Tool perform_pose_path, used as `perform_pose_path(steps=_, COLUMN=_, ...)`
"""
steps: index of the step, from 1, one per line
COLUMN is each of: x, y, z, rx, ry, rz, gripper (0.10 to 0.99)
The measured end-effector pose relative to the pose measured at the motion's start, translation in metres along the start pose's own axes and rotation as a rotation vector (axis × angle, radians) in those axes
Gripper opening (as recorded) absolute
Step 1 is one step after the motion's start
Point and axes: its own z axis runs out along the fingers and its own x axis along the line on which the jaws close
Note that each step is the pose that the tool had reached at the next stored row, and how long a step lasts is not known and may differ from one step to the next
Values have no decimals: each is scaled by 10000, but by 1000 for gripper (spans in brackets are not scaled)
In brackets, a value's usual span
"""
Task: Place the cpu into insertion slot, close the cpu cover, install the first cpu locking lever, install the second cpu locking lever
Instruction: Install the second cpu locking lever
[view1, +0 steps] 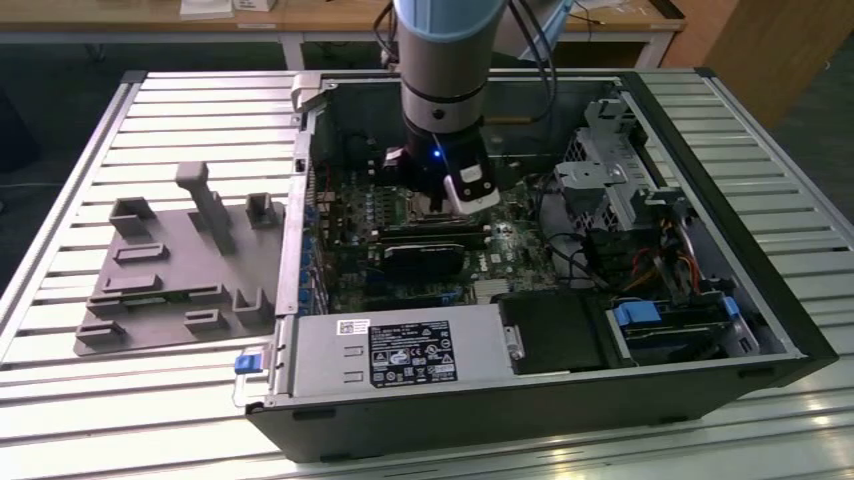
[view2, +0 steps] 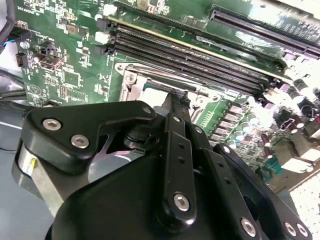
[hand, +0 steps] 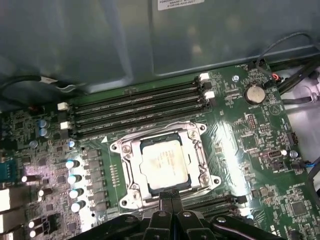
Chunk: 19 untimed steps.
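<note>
Two fingers (hand: 171, 200) of mine are pressed together, holding nothing, tips at the near edge of the cover (hand: 131, 150). Just beyond, the chip (hand: 163, 166) sits in its socket (hand: 200, 172) under that frame. If I push off-centre, I could slip and scrape the board (hand: 260, 145).

The exterior view looks down at a slant from high and well back, taking in the open computer case (view1: 534, 250), the slatted table (view1: 80, 390) under it and my arm (view1: 447, 80) reaching in. My first wrist view faces the motherboard (hand: 250, 145) almost straight on, close, past my gripper (hand: 172, 197). My second wrist view looks along my gripper (view2: 176, 95) at a slant, closer still. Both wrist views share the insertion slot (hand: 165, 167) (view2: 155, 87) and the memory slots (hand: 140, 107) (view2: 190, 55).
</note>
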Motion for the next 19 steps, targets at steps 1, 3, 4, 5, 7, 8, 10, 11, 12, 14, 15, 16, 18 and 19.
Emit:
perform_pose_path(steps=1, x=1, y=25, z=6, rx=77, ry=-20, rz=-5, gripper=102)
perform_pose_path(steps=3, x=6, y=76, z=17, rx=225, ry=-55, rz=-15, gripper=102)
perform_pose_path(steps=4, x=8, y=103, z=24, rx=294, ry=-72, rz=-21, gripper=102)
perform_pose_path(steps=5, x=11, y=130, z=29, rx=366, ry=-89, rz=-26, gripper=102)
perform_pose_path(steps=7, x=16, y=187, z=43, rx=498, ry=-122, rz=-35, gripper=102)
perform_pose_path(steps=8, x=18, y=215, z=49, rx=564, ry=-138, rz=-39, gripper=102)
perform_pose_path(steps=10, x=24, y=266, z=61, rx=685, ry=-167, rz=-48, gripper=102)
perform_pose_path(steps=11, x=26, y=289, z=66, rx=737, ry=-181, rz=-52, gripper=102)
perform_pose_path(steps=12, x=28, y=309, z=71, rx=783, ry=-192, rz=-55, gripper=102)
perform_pose_path(steps=14, x=27, y=339, z=78, rx=840, ry=-205, rz=-58, gripper=102)
perform_pose_path(steps=15, x=26, y=351, z=81, rx=857, ry=-209, rz=-59, gripper=102)
perform_pose_path(steps=16, x=23, y=363, z=84, rx=867, ry=-212, rz=-61, gripper=102)
perform_pose_path(steps=18, x=18, y=372, z=86, rx=874, ry=-213, rz=-62, gripper=102)
perform_pose_path(steps=19, x=18, y=372, z=86, rx=874, ry=-213, rz=-61, gripper=102)
